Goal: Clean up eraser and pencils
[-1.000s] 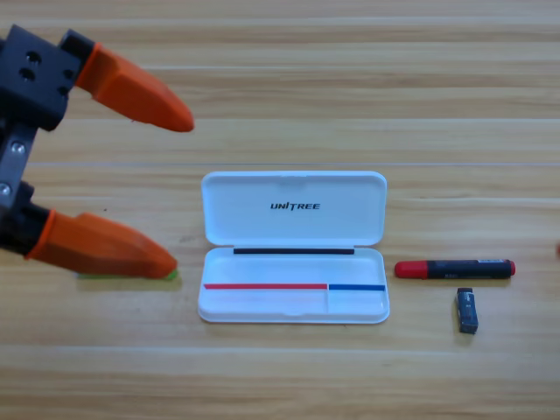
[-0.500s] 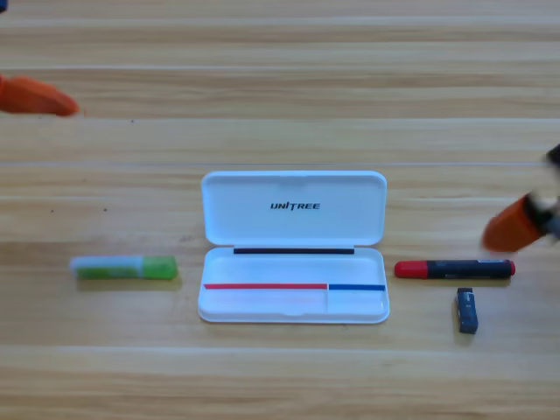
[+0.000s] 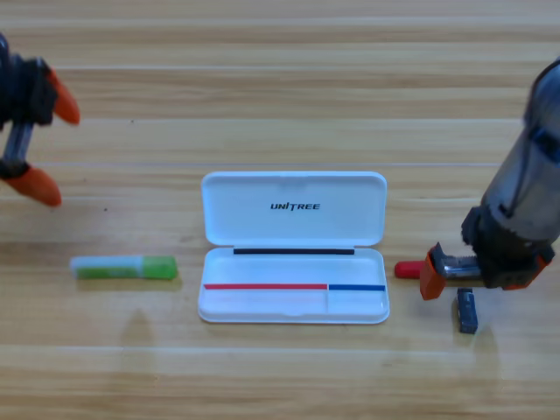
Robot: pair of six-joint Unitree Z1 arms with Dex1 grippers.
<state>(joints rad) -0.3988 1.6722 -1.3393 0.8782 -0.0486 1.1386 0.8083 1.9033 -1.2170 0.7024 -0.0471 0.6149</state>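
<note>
The right gripper [image 3: 477,273] sits over the black pencil [image 3: 406,269], whose red end pokes out just right of the open case [image 3: 294,219]; jaw state: cannot tell. The eraser [image 3: 467,311] lies just below it. The left gripper [image 3: 48,149] is moving at the left edge, jaws apart, above the green pencil [image 3: 123,267] on the wooden table [image 3: 280,376].
</note>
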